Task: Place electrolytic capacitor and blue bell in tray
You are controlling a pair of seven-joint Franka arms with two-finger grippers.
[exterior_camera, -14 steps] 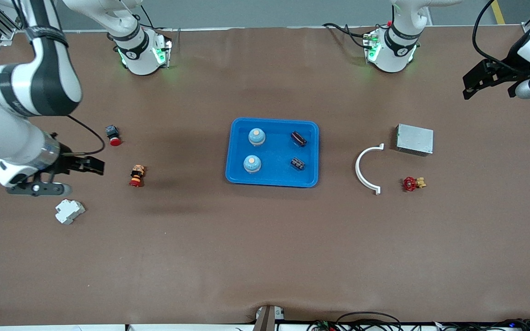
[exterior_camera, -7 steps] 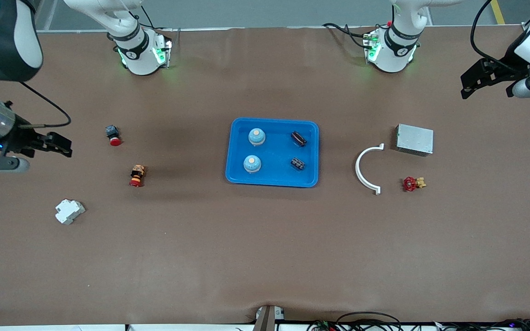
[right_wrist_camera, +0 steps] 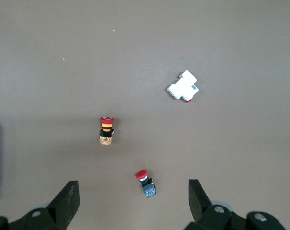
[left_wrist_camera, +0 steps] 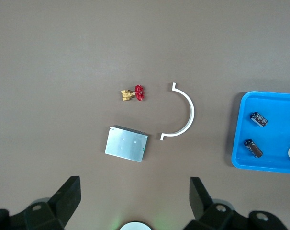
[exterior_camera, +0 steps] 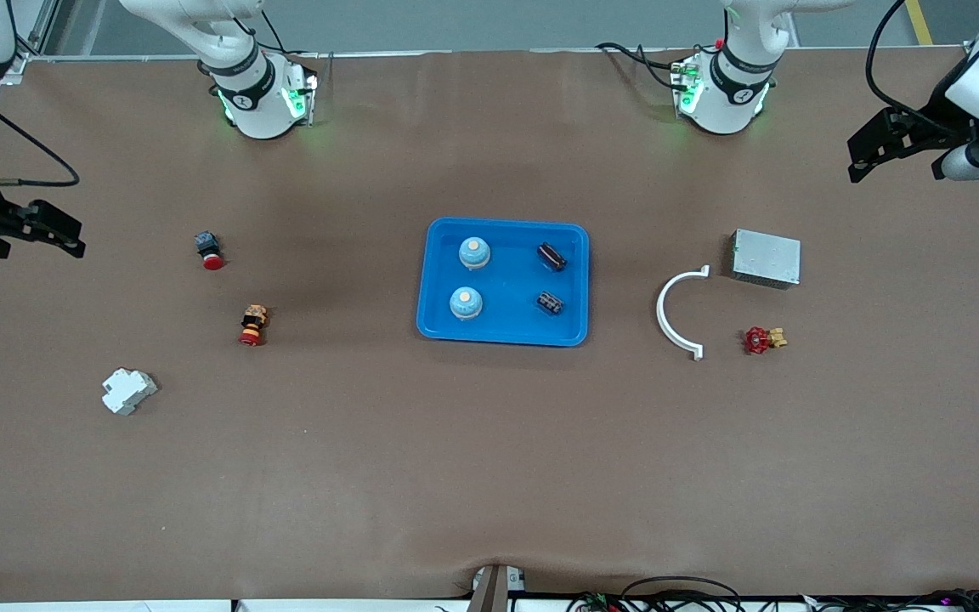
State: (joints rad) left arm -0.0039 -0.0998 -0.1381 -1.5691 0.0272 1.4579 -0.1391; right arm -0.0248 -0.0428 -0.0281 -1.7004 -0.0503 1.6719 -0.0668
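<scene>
The tray [exterior_camera: 510, 280] holds one blue bell [exterior_camera: 474, 252] at its 10 o'clock and a second blue bell [exterior_camera: 466, 303] at 8, one electrolytic capacitor [exterior_camera: 551, 256] at 2 and a second electrolytic capacitor [exterior_camera: 550, 302] at 4, so placing looks done. The left gripper [exterior_camera: 868, 153], over the left arm's end of the table, and the right gripper [exterior_camera: 73, 238], over the right arm's end, hang empty with fingers spread; any parking move should run high and wide of the tray
</scene>
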